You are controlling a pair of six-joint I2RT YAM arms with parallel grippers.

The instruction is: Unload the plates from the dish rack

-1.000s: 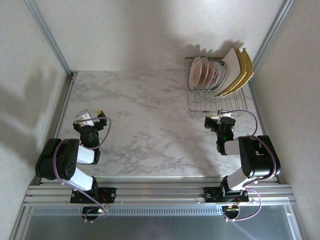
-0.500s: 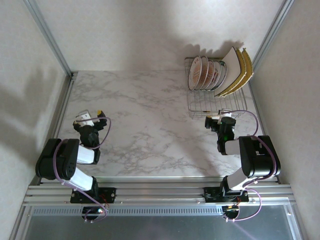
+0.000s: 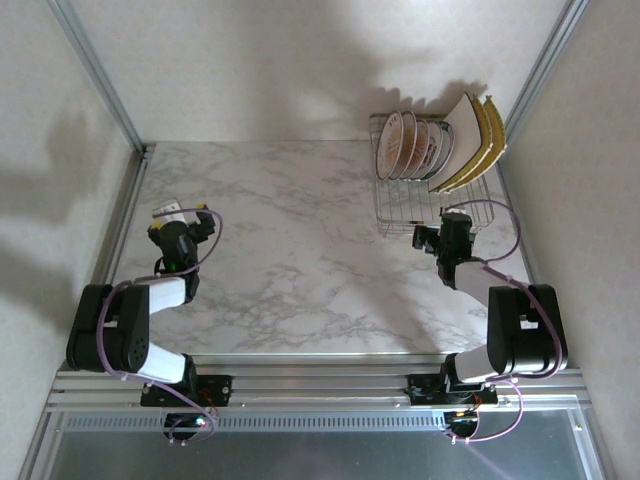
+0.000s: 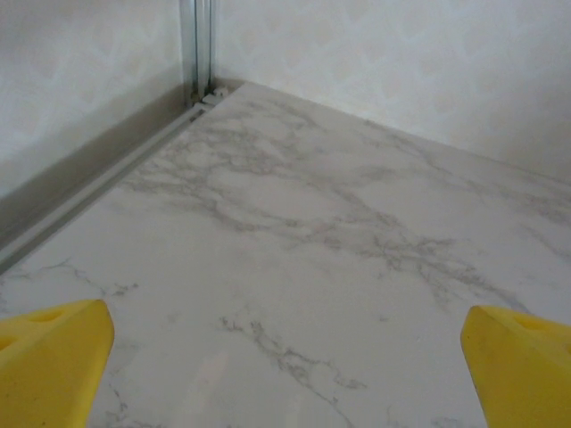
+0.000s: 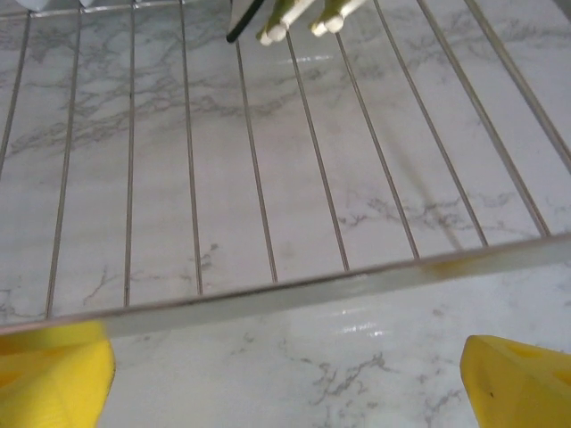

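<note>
The dish rack (image 3: 425, 205) of silver wire stands at the table's back right. Several small round plates (image 3: 408, 146) with dark patterned rims stand upright in it. To their right lean a square white plate (image 3: 458, 135) and square yellow plates (image 3: 487, 140). My right gripper (image 3: 447, 228) is open just in front of the rack's near rail (image 5: 294, 290). Past its yellow fingertips (image 5: 522, 374) the bottom wires and the square plates' lower edges (image 5: 287, 24) show. My left gripper (image 3: 181, 216) is open over bare marble at the left, its fingertips (image 4: 53, 357) wide apart with nothing between them.
A metal frame rail (image 4: 98, 183) runs along the table's left edge to the back corner post (image 4: 198, 45). White walls close the back and both sides. The marble tabletop (image 3: 300, 230) lies between the two arms.
The left arm has stretched slightly forward. The left gripper has moved away from its base. The right gripper has stayed at the rack's near rail. Both stayed open.
</note>
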